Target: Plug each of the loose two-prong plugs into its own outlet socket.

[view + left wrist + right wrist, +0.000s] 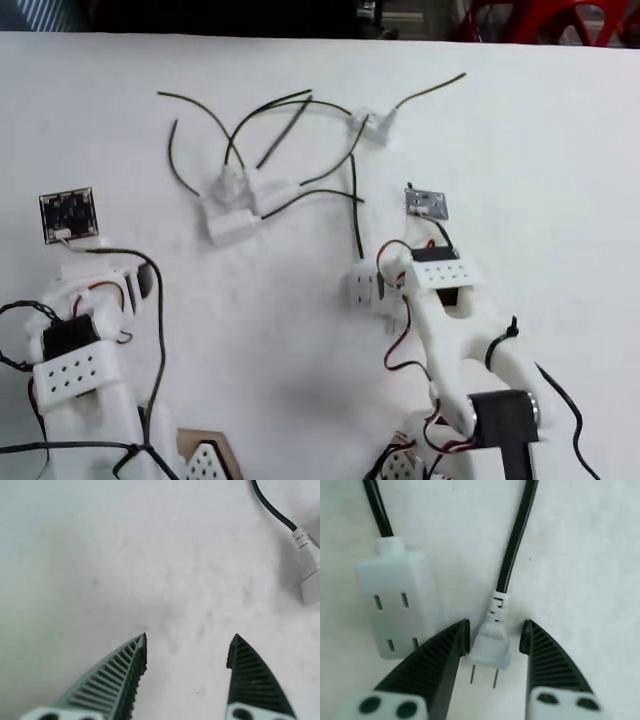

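**A:** What does everything sit on?

**B:** A plain white table (540,150), matt and faintly scuffed. Past its far edge the room is dark, with a red frame (560,20) at the far right.

**A:** Where is the plug?

**B:** The two-prong plug (492,647) lies flat on the table, just beside a white outlet block (395,610) but apart from it. Its long axis runs roughly parallel to the block's. Its 2 prongs point back toward the right arm's wrist, and its black cord (517,540) leads off the opposite way.

**A:** And the block?

**B:** Its slots face up, with 2 pairs showing. From above it sits near the table's middle, right in front of the right arm.

**A:** The right gripper (495,630)?

**B:** It is narrowly parted, with 1 finger on each side of the plug's body. A sliver of table shows between 1 finger and the plug, so it is not clamped.

**A:** The left gripper (189,640)?

**B:** It is spread wide over bare table and holds nothing. A white cord end (310,565) lies off to one side; I cannot tell whether it is a plug or a socket.

**A:** Anything else?

**B:** A tangle of white outlets (235,205) and dark cords lies toward the far side. A small dark board (67,215) is ahead of the left arm, and a second board (427,203) is ahead of the right.
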Controlling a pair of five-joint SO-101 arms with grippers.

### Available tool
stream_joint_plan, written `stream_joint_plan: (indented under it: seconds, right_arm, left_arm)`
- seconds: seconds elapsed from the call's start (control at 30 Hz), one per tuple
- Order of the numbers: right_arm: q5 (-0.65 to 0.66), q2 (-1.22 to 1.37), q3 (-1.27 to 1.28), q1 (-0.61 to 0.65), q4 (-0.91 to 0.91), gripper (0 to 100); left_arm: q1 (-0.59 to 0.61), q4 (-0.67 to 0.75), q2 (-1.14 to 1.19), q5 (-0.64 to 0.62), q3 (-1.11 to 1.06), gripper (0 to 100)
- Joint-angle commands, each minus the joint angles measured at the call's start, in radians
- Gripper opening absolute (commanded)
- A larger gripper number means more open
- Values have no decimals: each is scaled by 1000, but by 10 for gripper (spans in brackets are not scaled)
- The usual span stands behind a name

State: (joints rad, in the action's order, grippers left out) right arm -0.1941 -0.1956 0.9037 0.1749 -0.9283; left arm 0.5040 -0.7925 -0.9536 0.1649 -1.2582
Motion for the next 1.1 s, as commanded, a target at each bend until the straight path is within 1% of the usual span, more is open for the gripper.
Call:
stream_joint_plan:
  seconds: [0.0, 0.13, 0.37, 0.67, 0.8, 0.87, 1.0, 1.07]
  right_arm:
    - [-9, 19, -11, 4, 12, 108]
    - [-8, 15, -31, 4, 7, 14]
    - [2, 13, -43, 2, -2, 16]
    - [2, 13, -233, 2, -229, 19]
    - [-2, 21, -273, -4, -266, 19]
    - [0, 22, -275, -4, -263, 39]
    - [0, 22, -270, -5, -282, 157]
    - [0, 22, -270, -7, -300, 175]
  left_arm:
    - [7, 20, -33, 0, 3, 264]
    - [7, 20, -33, 0, 3, 264]
    - [7, 20, -33, 0, 3, 264]
    - [7, 20, -33, 2, 3, 264]
    - [7, 20, -33, 2, 3, 264]
    - [7, 20, -33, 2, 3, 264]
    - [7, 20, -33, 2, 3, 264]
    - [7, 20, -33, 2, 3, 264]
